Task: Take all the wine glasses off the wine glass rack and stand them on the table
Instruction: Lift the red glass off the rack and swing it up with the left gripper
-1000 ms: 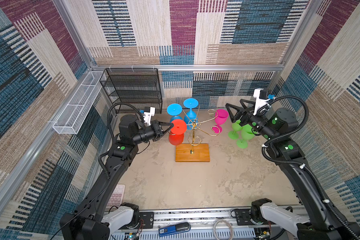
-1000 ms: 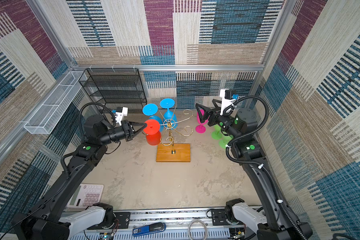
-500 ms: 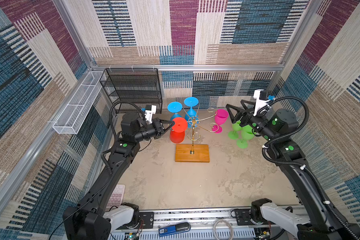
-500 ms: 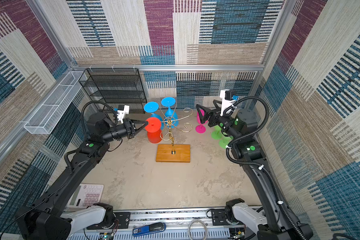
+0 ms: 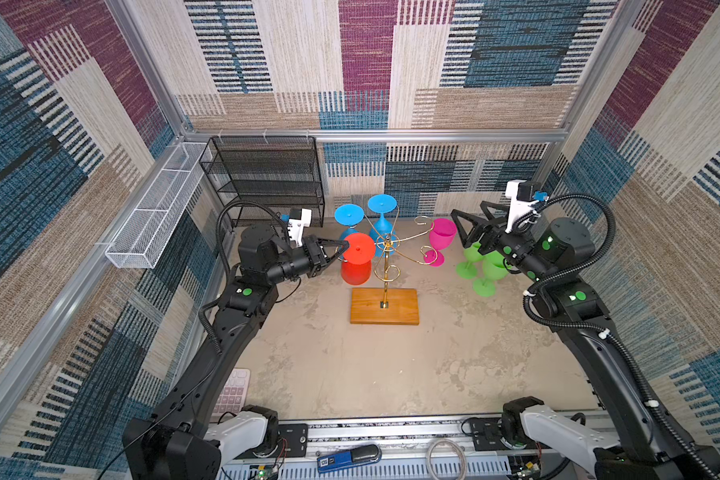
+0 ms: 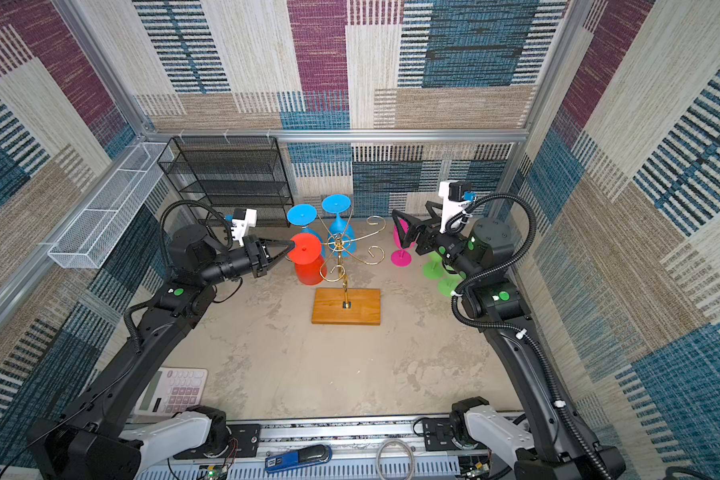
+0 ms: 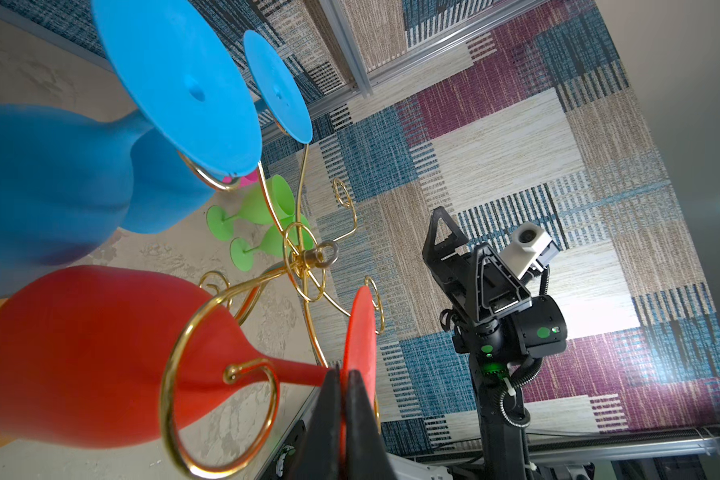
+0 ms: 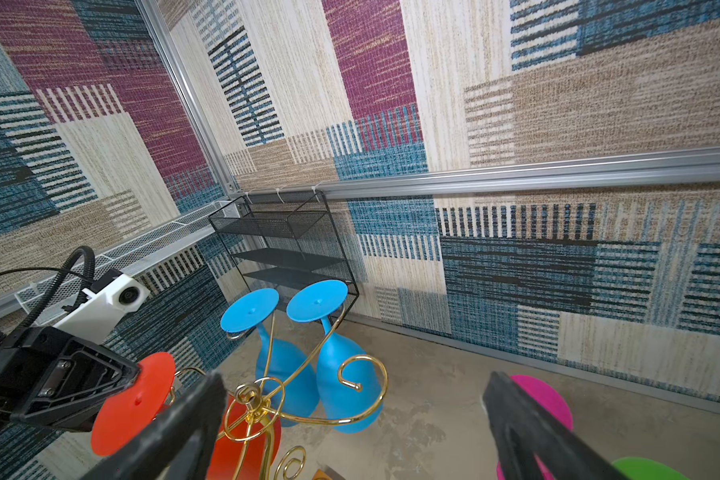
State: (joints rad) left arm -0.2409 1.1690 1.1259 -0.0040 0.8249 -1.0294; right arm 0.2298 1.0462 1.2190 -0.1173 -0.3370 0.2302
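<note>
Gripping the foot rim of the red wine glass (image 5: pixel 356 268), your left gripper (image 5: pixel 342 252) is clamped shut. The glass hangs bowl-down, stem vertical, in the wine glass rack (image 5: pixel 366 307) scroll nearest that arm. Withdraw outward, away from the rack's centre.

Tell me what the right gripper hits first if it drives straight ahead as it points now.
Probably an empty curled arm of the wine glass rack, a blue glass just behind it. One finger of the open right gripper might clip the pink glass first; depth is unclear.
</note>
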